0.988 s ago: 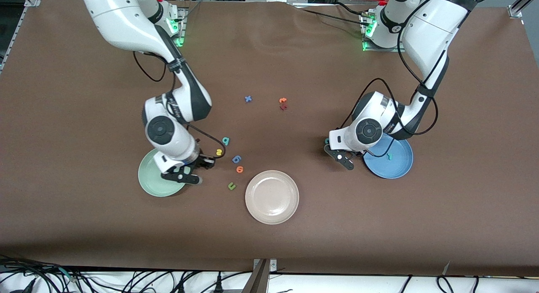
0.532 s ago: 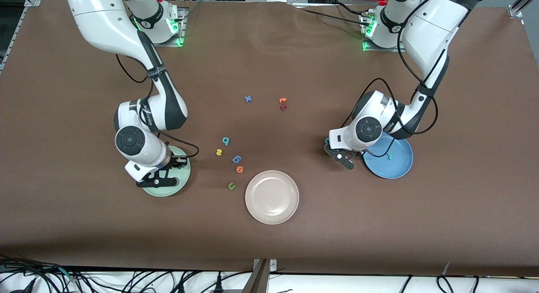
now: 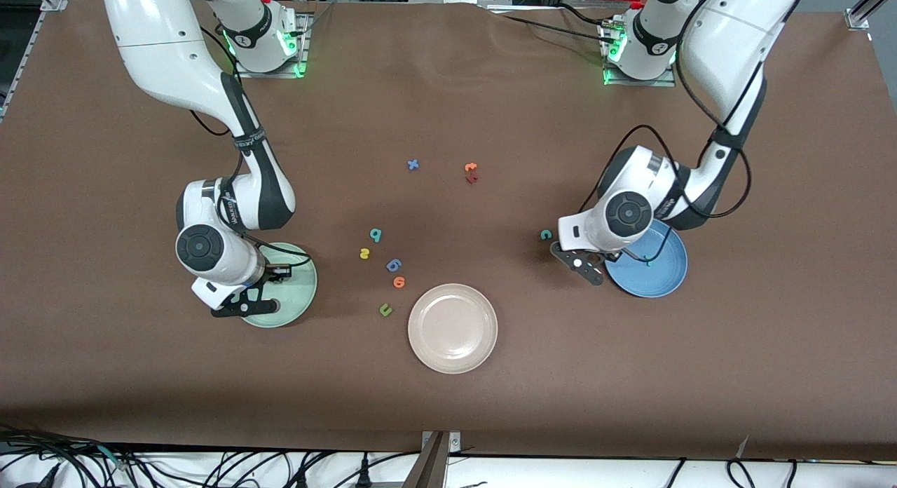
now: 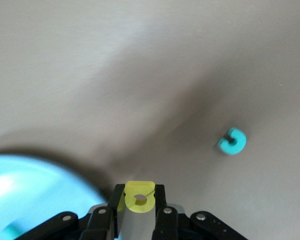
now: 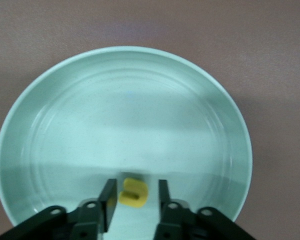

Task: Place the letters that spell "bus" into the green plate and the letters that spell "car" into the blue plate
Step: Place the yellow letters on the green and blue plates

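My left tool [image 4: 140, 212] pinches the yellow foam a [image 4: 139, 197] at the blue plate [image 3: 662, 278] rim, near the teal c [image 3: 546, 234]. My right tool [image 5: 134, 202] stands parted over the green plate [image 5: 50, 125], around a yellow letter [image 5: 133, 192] I judge released. These look light, soft, best gripped by their flat sides. The brown bench [image 3: 448, 404] is matte, roomy.

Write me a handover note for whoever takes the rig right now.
Right gripper: open over the green plate, a yellow letter lying in it between the fingers.
Left gripper: shut on the yellow a, at the blue plate rim.
Done: teal r in the blue plate.
Left: drop the a; teal c, teal b and the other yellow letter lie on the table.
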Controlling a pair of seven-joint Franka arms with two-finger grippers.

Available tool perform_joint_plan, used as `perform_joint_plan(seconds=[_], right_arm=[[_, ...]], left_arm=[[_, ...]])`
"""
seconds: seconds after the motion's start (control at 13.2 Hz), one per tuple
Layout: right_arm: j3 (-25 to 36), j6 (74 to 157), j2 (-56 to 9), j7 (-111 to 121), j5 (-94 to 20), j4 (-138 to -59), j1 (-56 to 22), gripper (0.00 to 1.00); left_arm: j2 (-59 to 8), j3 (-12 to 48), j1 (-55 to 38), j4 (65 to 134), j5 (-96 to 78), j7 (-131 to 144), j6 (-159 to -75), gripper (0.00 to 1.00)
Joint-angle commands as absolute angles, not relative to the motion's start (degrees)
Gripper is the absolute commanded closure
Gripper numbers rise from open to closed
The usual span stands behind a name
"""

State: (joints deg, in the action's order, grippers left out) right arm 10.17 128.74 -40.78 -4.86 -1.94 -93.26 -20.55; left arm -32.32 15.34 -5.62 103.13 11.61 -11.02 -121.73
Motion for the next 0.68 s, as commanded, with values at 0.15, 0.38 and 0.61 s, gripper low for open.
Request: perform_joint_plan(seconds=[0.15, 0.38, 0.61], right_arm=[[9.8, 128.1, -38.2, -5.9, -2.8, -93.9, -20.6, 0.00], [6.6, 126.9, -36.5, -21.0, -2.7, -93.9, -23.4, 0.01], [6.2, 130.3, -36.8, -35.9, -2.7, -94.0, -29.2, 0.01]], left_arm=[[-31.2, 15.1, -3.5, 98.5, 13.6, -13.3, -114.5, 0.83], [-32.8, 15.0, 1.0, 98.4, 13.6, -21.2, -115.1, 0.76], [-33.3, 15.1, 0.6, 98.4, 13.7, -21.4, -115.1, 0.00]])
